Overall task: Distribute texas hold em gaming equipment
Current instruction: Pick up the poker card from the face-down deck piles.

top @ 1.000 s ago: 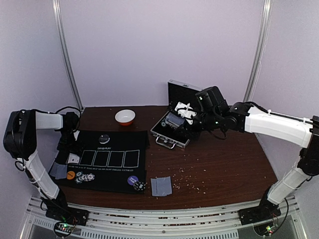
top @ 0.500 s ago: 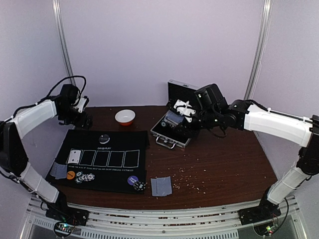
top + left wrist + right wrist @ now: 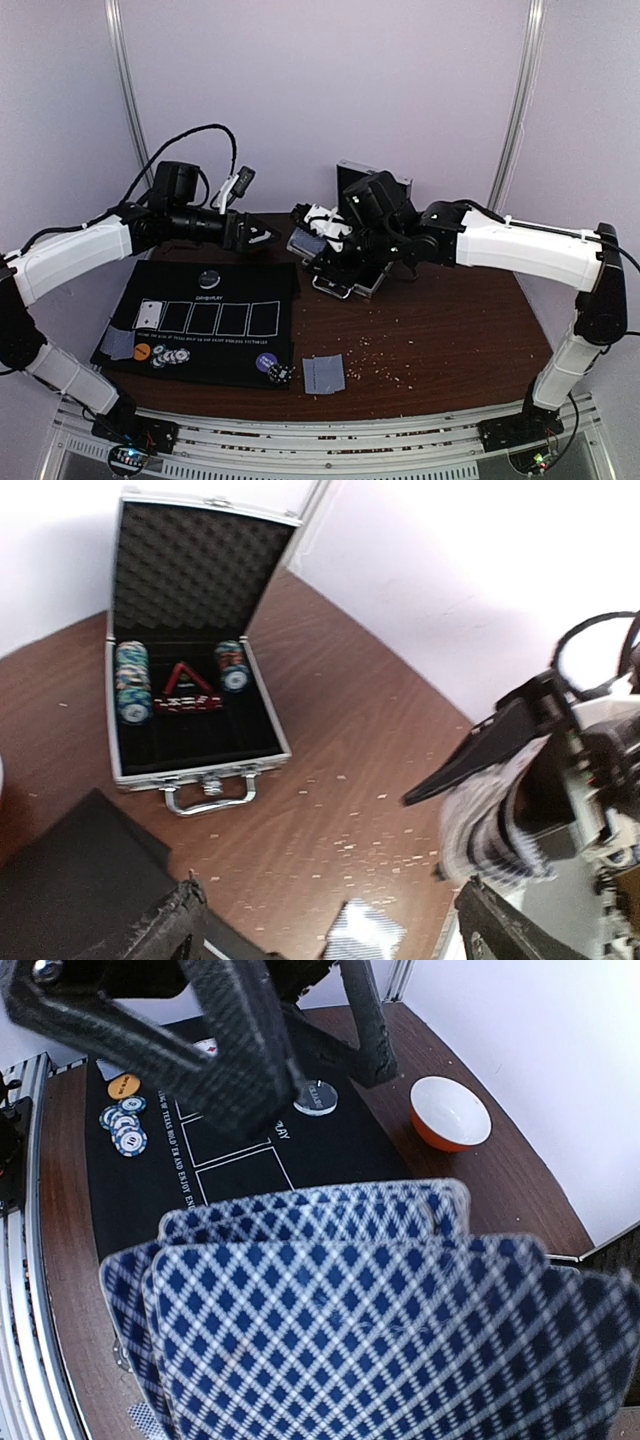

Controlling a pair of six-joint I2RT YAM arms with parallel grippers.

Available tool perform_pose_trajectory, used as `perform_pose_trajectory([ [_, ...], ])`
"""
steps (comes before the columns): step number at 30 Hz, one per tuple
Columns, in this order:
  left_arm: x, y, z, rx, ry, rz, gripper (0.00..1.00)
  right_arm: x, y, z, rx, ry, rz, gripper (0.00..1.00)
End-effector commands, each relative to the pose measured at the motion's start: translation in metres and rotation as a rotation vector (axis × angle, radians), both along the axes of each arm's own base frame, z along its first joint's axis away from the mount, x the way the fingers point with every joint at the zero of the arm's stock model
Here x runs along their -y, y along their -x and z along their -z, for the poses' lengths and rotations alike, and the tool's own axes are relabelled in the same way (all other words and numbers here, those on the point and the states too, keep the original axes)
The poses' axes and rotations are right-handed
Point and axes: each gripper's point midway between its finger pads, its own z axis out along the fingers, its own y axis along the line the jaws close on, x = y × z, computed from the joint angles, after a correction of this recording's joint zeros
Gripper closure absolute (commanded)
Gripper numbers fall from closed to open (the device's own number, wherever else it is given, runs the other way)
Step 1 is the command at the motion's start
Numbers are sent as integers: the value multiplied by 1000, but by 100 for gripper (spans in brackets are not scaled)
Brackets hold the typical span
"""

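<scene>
My right gripper (image 3: pixel 318 230) is shut on a fanned deck of blue-backed playing cards (image 3: pixel 350 1310), held in the air left of the open silver case (image 3: pixel 190 680). The cards hide its fingers in the right wrist view. My left gripper (image 3: pixel 258 236) is open and empty, and its tips point at the deck from the left, a short gap away. Two stacks of striped poker chips (image 3: pixel 132 680) lie in the case. On the black mat (image 3: pixel 230 345) are one face-up card (image 3: pixel 148 313), striped chips (image 3: pixel 170 356), an orange disc (image 3: pixel 142 351), a purple disc (image 3: pixel 266 362) and a black disc (image 3: pixel 209 279).
Face-down cards lie at the mat's left corner (image 3: pixel 117 343) and on the wood right of the mat (image 3: pixel 323 373). A white bowl with a red rim (image 3: pixel 450 1112) stands behind the mat, under my left gripper. Crumbs dot the table's right half.
My left arm has swung from the mat's left edge up and rightward to the table's back middle. My right arm carried the deck leftward off the case toward it.
</scene>
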Motion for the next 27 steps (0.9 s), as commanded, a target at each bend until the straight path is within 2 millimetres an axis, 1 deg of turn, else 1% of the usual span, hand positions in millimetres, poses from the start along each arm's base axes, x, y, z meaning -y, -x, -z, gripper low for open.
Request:
perform_pose_trajectory([
  [1, 14, 25, -39, 10, 222, 123, 10, -19, 0, -7, 11, -25, 45, 57],
  [5, 9, 38, -41, 24, 251, 139, 10, -32, 6, -6, 0, -32, 40, 57],
  [9, 6, 43, -33, 3, 246, 131, 10, -44, 13, -1, -6, -27, 20, 57],
  [12, 4, 40, -21, -21, 214, 103, 14, -51, 17, 0, -10, -26, 9, 57],
  [15, 0, 33, -6, -26, 155, 60, 22, -53, 18, 2, -16, -25, 2, 57],
  [17, 0, 31, -2, -22, 140, 57, 24, -55, 19, 5, -18, -21, -6, 57],
  [20, 3, 24, 1, -18, 135, 54, 29, -60, 19, 9, -15, -12, -25, 57],
  [23, 10, 22, 10, -44, 126, 95, 30, -66, 15, 9, -1, -8, -32, 57],
  [27, 11, 20, 37, -88, 45, 124, 29, -71, 7, 7, 27, 3, -31, 57],
])
